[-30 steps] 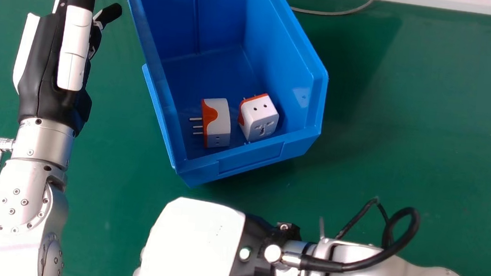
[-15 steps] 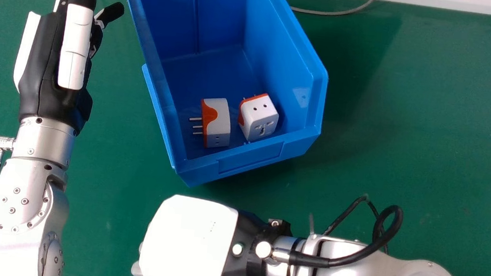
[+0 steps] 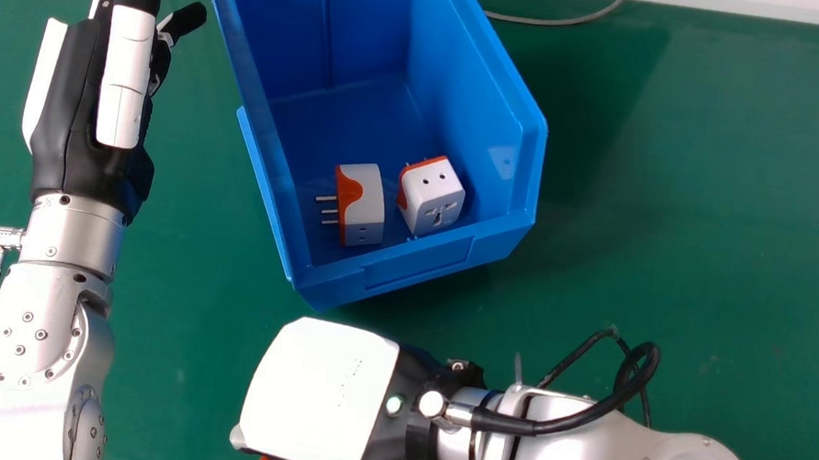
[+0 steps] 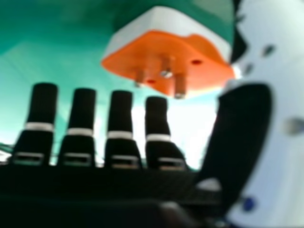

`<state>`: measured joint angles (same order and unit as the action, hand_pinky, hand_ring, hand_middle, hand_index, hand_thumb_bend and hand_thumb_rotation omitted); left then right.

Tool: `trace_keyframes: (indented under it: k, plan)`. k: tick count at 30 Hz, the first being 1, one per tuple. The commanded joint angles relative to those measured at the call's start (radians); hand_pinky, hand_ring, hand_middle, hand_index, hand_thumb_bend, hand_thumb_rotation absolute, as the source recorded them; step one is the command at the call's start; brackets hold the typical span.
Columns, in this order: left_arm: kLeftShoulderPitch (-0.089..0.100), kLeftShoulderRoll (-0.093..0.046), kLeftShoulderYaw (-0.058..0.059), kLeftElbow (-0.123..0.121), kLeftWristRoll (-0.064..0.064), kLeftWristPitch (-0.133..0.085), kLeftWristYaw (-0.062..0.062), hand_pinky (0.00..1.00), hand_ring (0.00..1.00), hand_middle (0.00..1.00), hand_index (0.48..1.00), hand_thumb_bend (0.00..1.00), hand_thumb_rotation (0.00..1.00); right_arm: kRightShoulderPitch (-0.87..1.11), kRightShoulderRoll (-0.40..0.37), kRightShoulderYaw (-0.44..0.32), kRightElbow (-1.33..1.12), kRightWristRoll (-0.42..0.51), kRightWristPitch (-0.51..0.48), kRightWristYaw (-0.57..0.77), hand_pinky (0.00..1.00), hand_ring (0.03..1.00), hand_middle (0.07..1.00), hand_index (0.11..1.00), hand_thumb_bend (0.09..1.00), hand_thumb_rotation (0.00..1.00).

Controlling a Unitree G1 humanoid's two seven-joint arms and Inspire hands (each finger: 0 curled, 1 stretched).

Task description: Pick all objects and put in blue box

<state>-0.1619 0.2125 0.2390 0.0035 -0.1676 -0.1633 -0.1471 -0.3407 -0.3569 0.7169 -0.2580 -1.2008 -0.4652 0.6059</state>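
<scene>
- The step in hand looks like gripping the loose travel adapter, white with an orange pin face and metal pins, just past the straight fingers of the right hand, beside its thumb.
- In the head view, that adapter's orange part peeks out at about seven o'clock from the back of the right hand, near the bottom edge.
- Fingers and thumb stand apart, not wrapped round anything; whether the thumb already touches the adapter, I cannot tell.
- To do this well, bring the palm in until the adapter's body sits deep between thumb and fingers, then close on its white sides. A fingertip pinch, or pressing on the pins, could twist it out.
- Close slowly: the smooth casing may slip or spin.
- Once the grip is firm, lift clear of the green table before heading to twelve o'clock, where the blue storage box lies; its near lip could catch knuckles or pins.
- Inside, the pronged adapter and, at about three o'clock from it, the socketed adapter crowd the near end, so release deeper in.
- The left hand is idle, fingers extended, at nine o'clock from the box.
</scene>
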Motion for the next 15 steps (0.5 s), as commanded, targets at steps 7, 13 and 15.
trace_keyframes:
  k: [7,13,15]
  plan:
    - [-0.014,0.008,-0.001,-0.026,0.005,-0.010,0.002,0.89,0.98,1.00,0.978,0.90,0.96,-0.020,0.015,0.002,0.008,0.030,0.010,-0.003,0.64,0.715,0.747,0.746,0.657,0.12]
    - [-0.016,0.004,0.000,-0.021,-0.001,-0.018,0.000,0.89,0.98,1.00,0.976,0.90,0.96,-0.018,0.018,0.002,0.029,0.038,0.012,-0.030,0.63,0.699,0.736,0.739,0.649,0.12]
    - [-0.017,0.006,0.001,-0.022,-0.004,-0.012,-0.003,0.89,0.98,1.00,0.976,0.90,0.96,-0.017,0.020,0.001,0.034,0.043,0.014,-0.040,0.63,0.699,0.736,0.739,0.649,0.12]
